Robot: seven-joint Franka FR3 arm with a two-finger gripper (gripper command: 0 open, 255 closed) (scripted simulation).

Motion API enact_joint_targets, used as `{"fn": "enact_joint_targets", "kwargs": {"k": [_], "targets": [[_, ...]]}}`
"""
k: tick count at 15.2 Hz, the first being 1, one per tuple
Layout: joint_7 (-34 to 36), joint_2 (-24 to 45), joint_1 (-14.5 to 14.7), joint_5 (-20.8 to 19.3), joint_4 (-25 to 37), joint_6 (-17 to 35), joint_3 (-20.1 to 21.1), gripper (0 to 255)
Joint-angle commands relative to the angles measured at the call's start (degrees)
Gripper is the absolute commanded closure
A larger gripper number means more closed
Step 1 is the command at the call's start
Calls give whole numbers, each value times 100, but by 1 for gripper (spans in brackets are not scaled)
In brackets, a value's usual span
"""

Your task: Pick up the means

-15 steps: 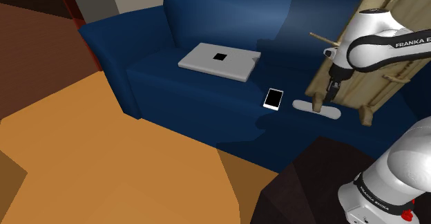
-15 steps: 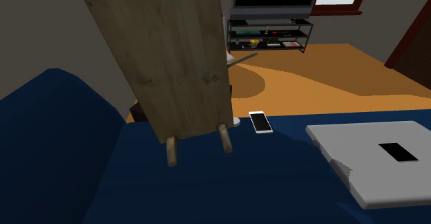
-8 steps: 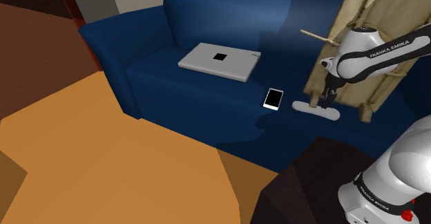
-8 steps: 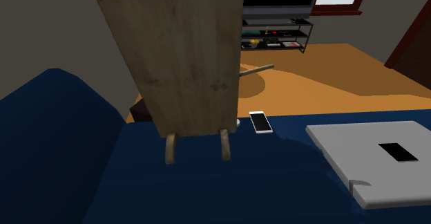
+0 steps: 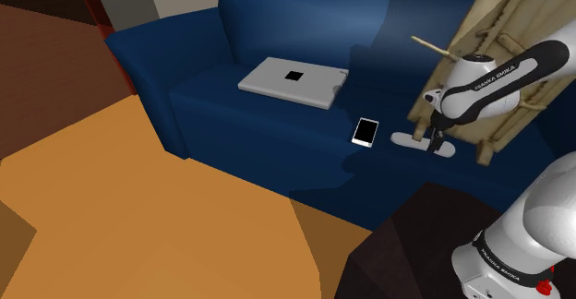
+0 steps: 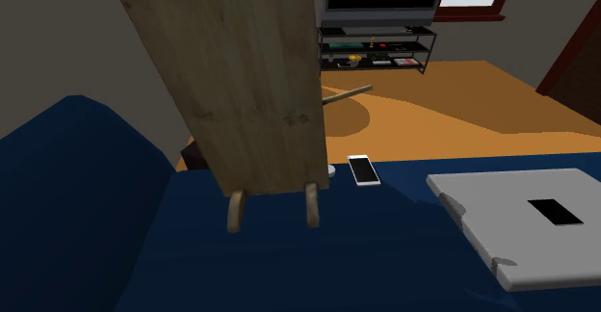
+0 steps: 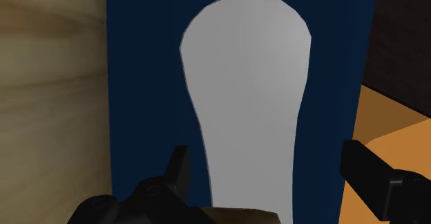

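A flat, pale grey, paddle-shaped object (image 5: 403,140) lies on the dark blue sofa seat (image 5: 277,131) near its front edge. In the wrist view this object (image 7: 248,84) runs lengthwise between the two black fingers (image 7: 178,178), which stand wide apart on either side of its narrow end without touching it. My gripper (image 5: 432,141) is open and low over the object (image 6: 331,169), directly in front of the leaning wooden board (image 5: 498,57). In the second exterior view the board (image 6: 241,79) hides the hand.
A white-framed phone (image 5: 366,131) lies just beside the object. A closed grey laptop (image 5: 294,81) rests farther along the seat. The wooden board on two legs stands close behind the arm. Orange floor (image 5: 138,214) lies below the sofa front; a TV stand (image 6: 378,50) is across the room.
The arm has dropped lower over the pale object, bringing the hand down to it. The wooden board has rocked, tilting one way and then back.
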Motion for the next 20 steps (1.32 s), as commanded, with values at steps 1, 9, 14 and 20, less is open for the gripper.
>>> {"fn": "enact_joint_targets", "kwargs": {"k": [1,9,14,20], "targets": [[-67,143,37,63,-32,177,-65,0],[-65,130,28,52,-35,168,-63,255],[20,-85,-48,-65,-3,-67,15,255],[165,-699,-222,-264,113,-777,235,255]]}}
